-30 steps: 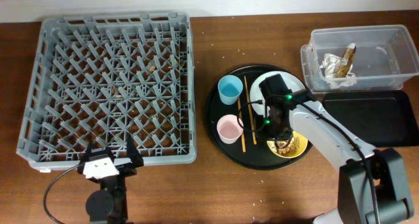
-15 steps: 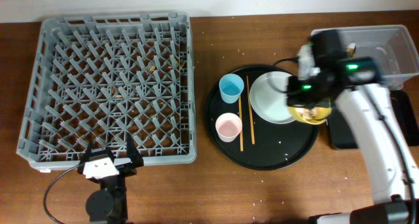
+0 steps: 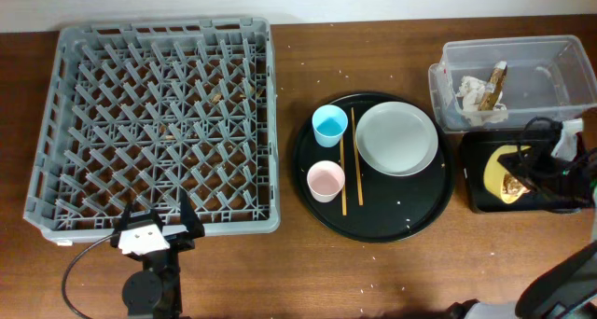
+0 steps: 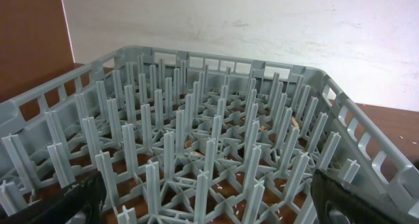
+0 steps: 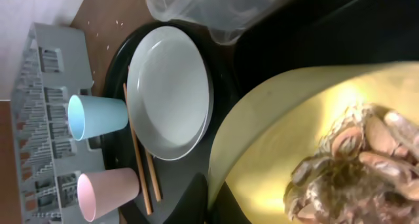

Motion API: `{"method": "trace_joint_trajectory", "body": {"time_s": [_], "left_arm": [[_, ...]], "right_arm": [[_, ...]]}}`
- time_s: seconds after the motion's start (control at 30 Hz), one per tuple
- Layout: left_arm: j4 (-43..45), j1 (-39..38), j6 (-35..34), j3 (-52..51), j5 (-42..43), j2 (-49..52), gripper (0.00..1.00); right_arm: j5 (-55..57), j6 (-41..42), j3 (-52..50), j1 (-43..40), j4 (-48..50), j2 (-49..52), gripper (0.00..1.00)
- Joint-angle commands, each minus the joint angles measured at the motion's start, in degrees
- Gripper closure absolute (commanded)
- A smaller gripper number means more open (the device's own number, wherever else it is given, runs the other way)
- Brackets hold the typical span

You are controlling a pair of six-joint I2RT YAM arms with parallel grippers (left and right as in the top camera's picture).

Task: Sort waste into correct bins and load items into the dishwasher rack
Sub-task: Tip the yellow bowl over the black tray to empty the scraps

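- Desk [image 3: 373, 272]: dark brown wood surface, carrying everything listed below except the black cable.
- Round black tray [image 3: 392, 207]: rests flat on the desk, right of centre; the landmark for the other entries.
- Dishwasher rack [image 3: 168, 27]: large grey peg-grid crate, flat on the desk to the left of the round black tray, a strip of bare wood between them.
- Clear plastic tub [image 3: 560, 76]: on the desk at the round black tray's upper right, its near corner just beside the tray's rim.
- Shallow black tray [image 3: 474, 170]: on the desk directly right of the round black tray, close against it.
- Pale specks [image 3: 287, 48]: scattered on the bare wood above and left of the round black tray.
- Black cable [image 3: 79, 263]: the left gripper's own, curves above the desk well to the lower left of the round black tray.
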Motion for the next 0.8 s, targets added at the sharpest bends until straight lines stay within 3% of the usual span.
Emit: {"method": "trace_joint_trajectory", "body": {"time_s": [0.0,0.33,0.57,0.77], "left_arm": [[-0.1,0.2,0.7,-0.2,0.2,-0.2,0.0],[-0.1,0.2,0.7,-0.2,0.2,-0.2,0.0],[-0.1,0.2,0.7,-0.2,0.2,-0.2,0.0],[-0.1,0.2,0.7,-0.2,0.2,-0.2,0.0]], "right_arm": [[-3.3,-0.6,-2.0,-0.3,1.7,1.1,0.96],[-9.3,-0.6,-2.3,-1.0,0.9,1.1,0.96],[-20.6,-0.6,-2.3,-11.4,-2.5,1.1,0.96],[-31.9,-10.3,-2.7,-12.6,6.8,6.2,0.96]]}}
